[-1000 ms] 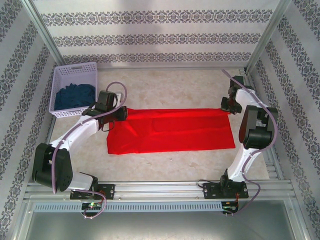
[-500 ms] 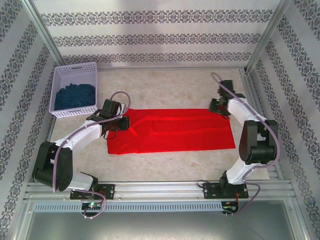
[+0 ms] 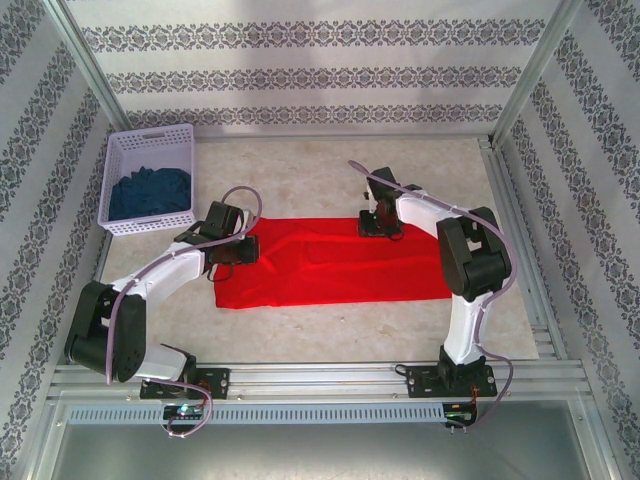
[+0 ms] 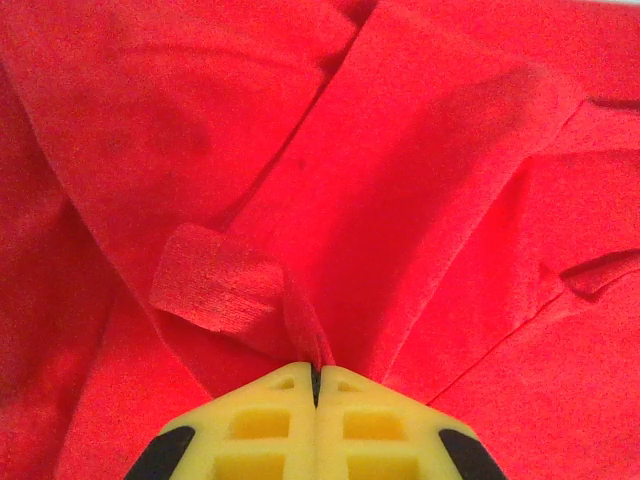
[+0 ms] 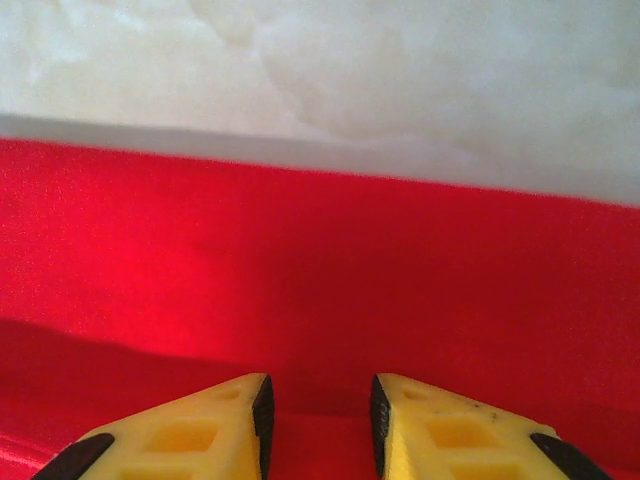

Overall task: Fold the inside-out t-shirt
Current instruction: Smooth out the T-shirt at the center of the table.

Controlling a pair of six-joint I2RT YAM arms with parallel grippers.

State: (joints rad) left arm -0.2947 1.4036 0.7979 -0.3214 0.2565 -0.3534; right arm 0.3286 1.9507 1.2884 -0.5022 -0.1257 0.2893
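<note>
Inside-out t-shirt (image 3: 340,262) lies spread mid-frame on surface (image 3: 300,180). Left tool (image 4: 316,372) clenched on a fold at its left end. Right tool (image 5: 320,395) released, jaws parted over its upper edge.

Bright red t-shirt (image 3: 340,268) lies as a long flat band across mid-table, left to right, its left end creased and bunched.
</note>
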